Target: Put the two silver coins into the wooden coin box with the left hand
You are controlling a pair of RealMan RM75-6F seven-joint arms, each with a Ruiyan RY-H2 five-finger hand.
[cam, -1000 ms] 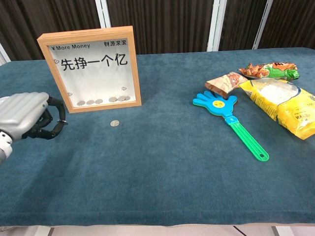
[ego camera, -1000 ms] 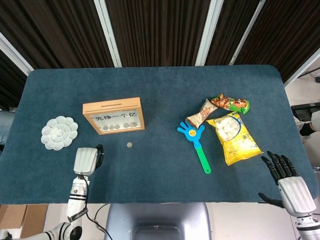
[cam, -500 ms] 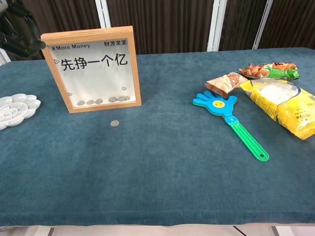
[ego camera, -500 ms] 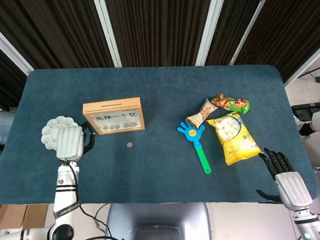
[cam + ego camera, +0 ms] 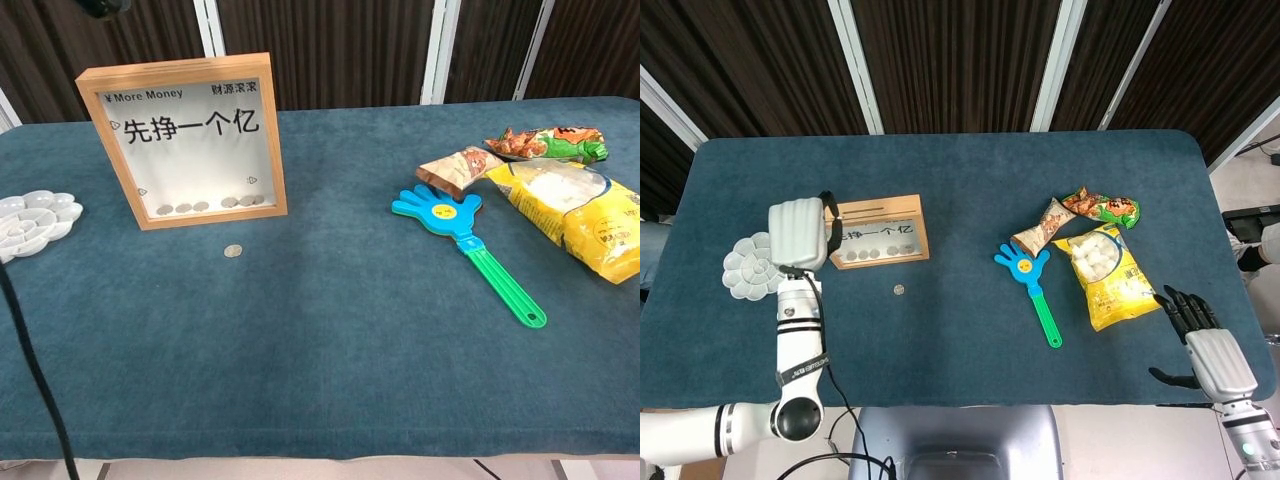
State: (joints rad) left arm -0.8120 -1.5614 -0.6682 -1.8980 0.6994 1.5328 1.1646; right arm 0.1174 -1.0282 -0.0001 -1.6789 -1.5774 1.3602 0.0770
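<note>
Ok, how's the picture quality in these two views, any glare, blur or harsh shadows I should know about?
Head view: even overhead light, soft shadows, the left hand sharp though it covers the left end of the wooden coin box. Chest view: the box front is crisp, its lettering readable with no glare, and the silver coin is small but clear; only a dark blurred cable crosses the lower left.

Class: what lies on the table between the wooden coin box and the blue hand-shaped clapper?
Only bare blue cloth; the silver coin sits just before the coin box, off the line to the clapper. Chest view.
</note>
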